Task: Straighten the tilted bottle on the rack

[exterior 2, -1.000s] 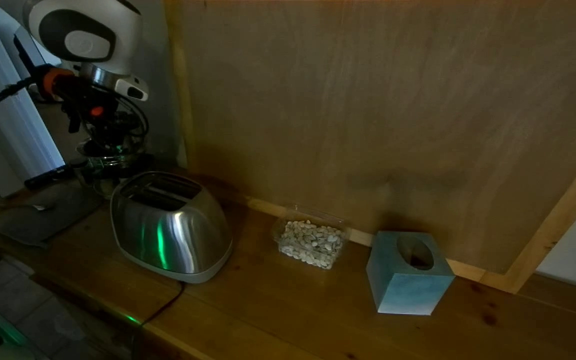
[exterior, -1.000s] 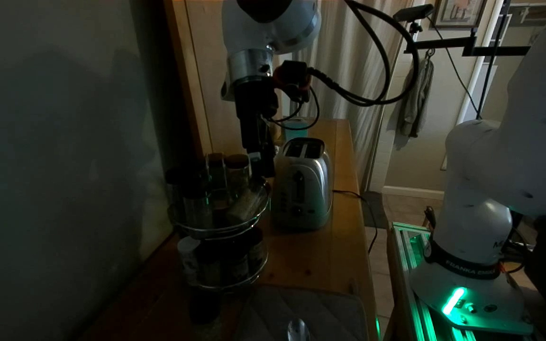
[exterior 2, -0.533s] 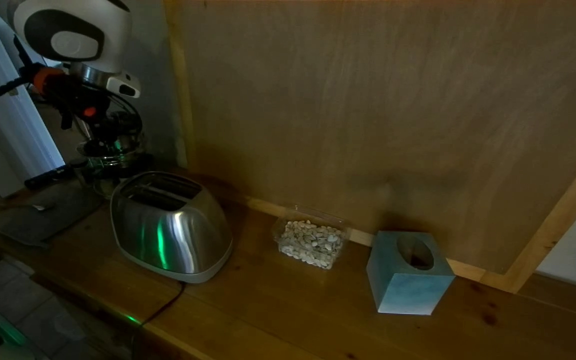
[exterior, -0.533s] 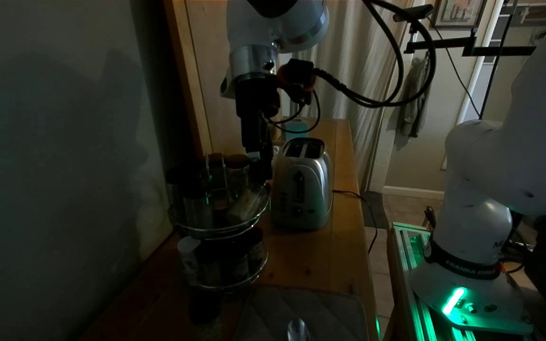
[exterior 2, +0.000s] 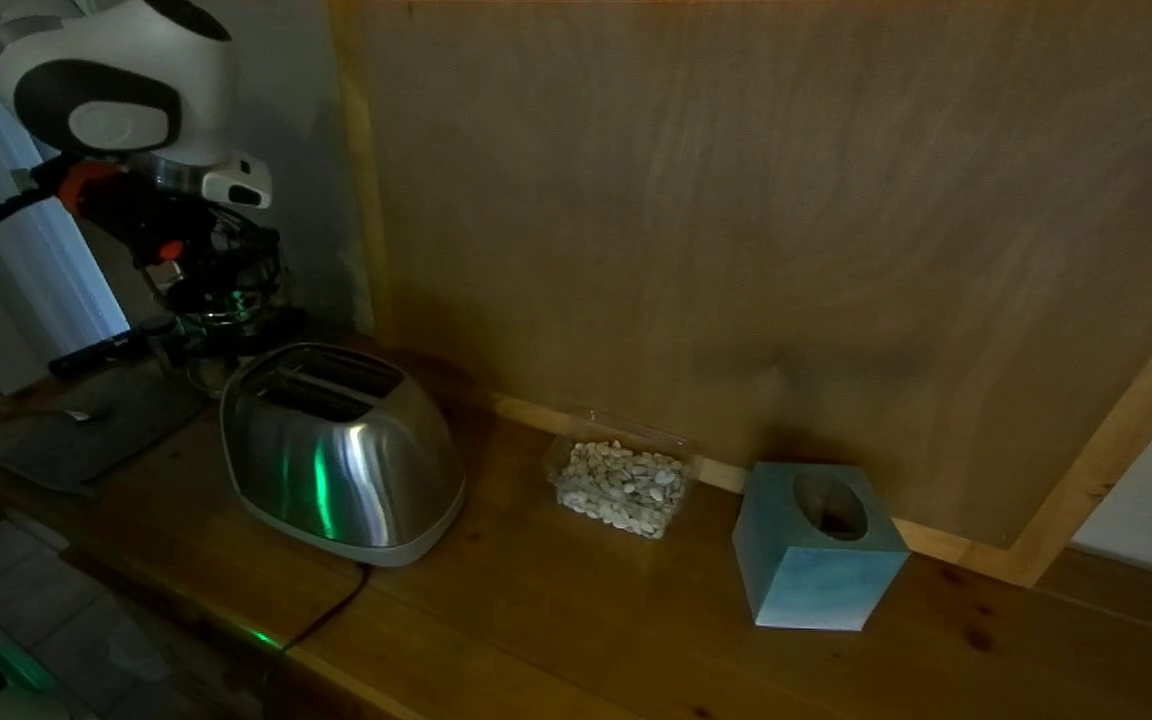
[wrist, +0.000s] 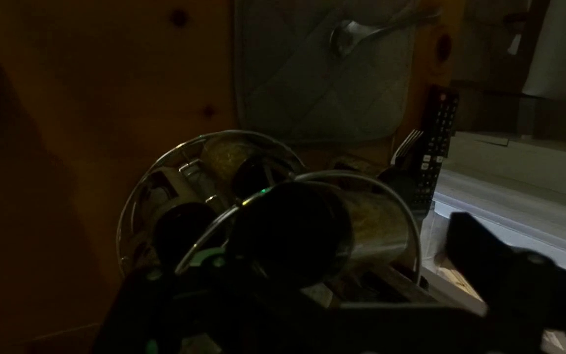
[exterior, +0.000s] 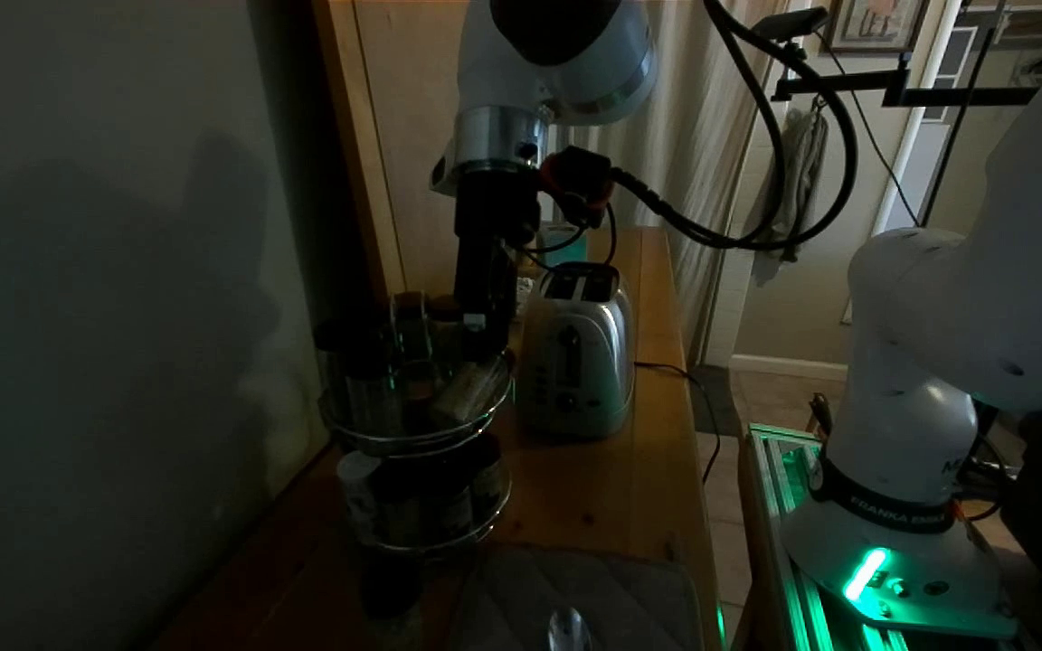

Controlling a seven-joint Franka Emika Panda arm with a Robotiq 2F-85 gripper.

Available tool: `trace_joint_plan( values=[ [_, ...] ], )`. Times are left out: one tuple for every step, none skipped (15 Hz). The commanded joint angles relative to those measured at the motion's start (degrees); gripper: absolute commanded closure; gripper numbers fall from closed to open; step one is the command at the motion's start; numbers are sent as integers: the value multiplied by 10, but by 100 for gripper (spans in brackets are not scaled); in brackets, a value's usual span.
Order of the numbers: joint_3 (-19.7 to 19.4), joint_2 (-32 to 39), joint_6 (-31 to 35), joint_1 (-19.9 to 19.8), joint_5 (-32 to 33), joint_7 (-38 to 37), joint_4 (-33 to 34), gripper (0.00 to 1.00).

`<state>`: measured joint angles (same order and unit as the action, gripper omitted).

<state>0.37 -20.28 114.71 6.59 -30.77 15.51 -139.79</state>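
The pincer (exterior: 487,348) hung, in an exterior view, just over the pale leaning bottle (exterior: 471,391) on the upper tier of the round shiny metal-wire rack (exterior: 394,441). In the wrist view its jaws gaped wide; pinching gently, then uprighting slowly, seemed wise.

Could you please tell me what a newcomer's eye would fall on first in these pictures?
Most likely the glowing green light on the white robot base, low on the right in an exterior view. Next, perhaps, the shiny silver toaster on the wooden counter, which stands out in both exterior views. Then, in the gloom, the tilted bottle high on the wire rack, beneath the dark pincer.
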Motion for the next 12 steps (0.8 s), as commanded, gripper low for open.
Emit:
trace_joint_plan(
  values=[
    [3, -29, 60, 10, -25, 13, -38, 0],
    [3, -33, 74, 13, -27, 15, -43, 0],
    [3, -35, 86, 16, -27, 13, -47, 0],
    [3, -37, 99, 19, -28, 12, -51, 0],
    [3, -38, 107, 22, -27, 11, -54, 0],
    [2, -37, 110, 24, -25, 9, -56, 0],
    [1, -38, 114, 26, -24, 8, -58, 1],
    [1, -37, 113, 26, -21, 4, -59, 26],
    [0, -38, 111, 26, -19, 3, -59, 26],
    [0, -38, 109, 25, -16, 0, -58, 31],
    [1, -38, 103, 22, -10, -5, -55, 40],
    [1, -37, 101, 21, -7, -8, -54, 43]
  ],
)
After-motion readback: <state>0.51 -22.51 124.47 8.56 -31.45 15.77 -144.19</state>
